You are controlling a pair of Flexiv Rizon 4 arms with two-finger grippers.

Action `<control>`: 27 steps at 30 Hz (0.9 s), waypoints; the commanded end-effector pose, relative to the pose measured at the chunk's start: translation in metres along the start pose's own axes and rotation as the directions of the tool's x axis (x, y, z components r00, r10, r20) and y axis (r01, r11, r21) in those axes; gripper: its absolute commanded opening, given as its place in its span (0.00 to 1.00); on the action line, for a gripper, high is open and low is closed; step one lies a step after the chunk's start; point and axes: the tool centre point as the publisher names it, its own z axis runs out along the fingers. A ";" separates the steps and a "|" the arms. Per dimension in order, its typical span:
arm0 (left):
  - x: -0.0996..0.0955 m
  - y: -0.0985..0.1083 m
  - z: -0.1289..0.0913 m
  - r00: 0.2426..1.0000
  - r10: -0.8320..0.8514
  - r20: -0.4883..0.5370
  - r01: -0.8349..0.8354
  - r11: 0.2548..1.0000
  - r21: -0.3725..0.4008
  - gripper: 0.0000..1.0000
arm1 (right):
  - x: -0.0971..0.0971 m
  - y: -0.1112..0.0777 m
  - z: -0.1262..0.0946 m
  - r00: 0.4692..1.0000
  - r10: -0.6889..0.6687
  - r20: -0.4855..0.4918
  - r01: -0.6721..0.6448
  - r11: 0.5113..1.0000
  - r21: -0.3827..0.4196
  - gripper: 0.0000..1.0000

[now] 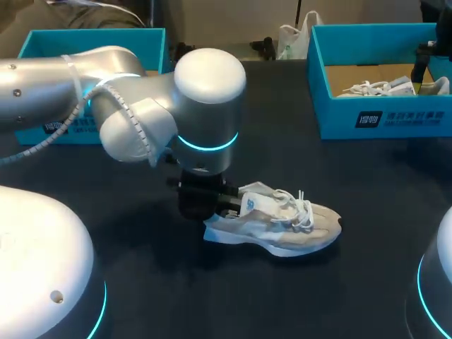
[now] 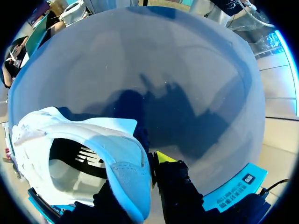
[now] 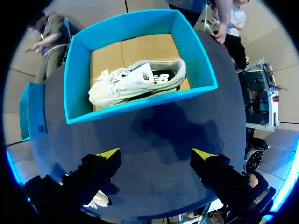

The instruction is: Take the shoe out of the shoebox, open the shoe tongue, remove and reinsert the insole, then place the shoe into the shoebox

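Pale mesh cloth w/ cord laces is seen on shoe (image 1: 282, 226) upper. Worktop (image 1: 381, 191) is finished dark & matt; shoebox (image 1: 332, 116) is made of matt cardboard.

A dark, matte table (image 1: 367, 205) is shown from above. Two things are set directly on it. A pale grey and white shoe (image 1: 282, 224) is held by the left gripper near the middle of the table, with its toe pointed toward the right side, its heel toward the left, and its white laces lying loose over the top. An open teal shoebox (image 1: 381, 116) is placed toward the far right of the table, well apart from the shoe. A second teal box (image 1: 106, 41) is placed toward the far left and is only partly seen.
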 end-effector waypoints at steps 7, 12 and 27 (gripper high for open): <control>-0.015 -0.004 0.015 0.997 -0.041 -0.065 0.042 0.999 0.009 0.00 | 0.000 0.000 0.000 1.000 0.001 0.001 -0.001 1.000 -0.002 1.00; -0.016 -0.004 0.021 0.996 -0.056 -0.076 0.058 0.998 0.016 0.00 | 0.000 0.000 0.000 1.000 0.001 0.001 -0.001 1.000 -0.002 1.00; -0.019 -0.003 0.029 0.997 -0.019 -0.077 0.021 1.000 0.023 0.16 | 0.000 0.000 0.000 1.000 0.001 0.001 -0.001 1.000 -0.002 1.00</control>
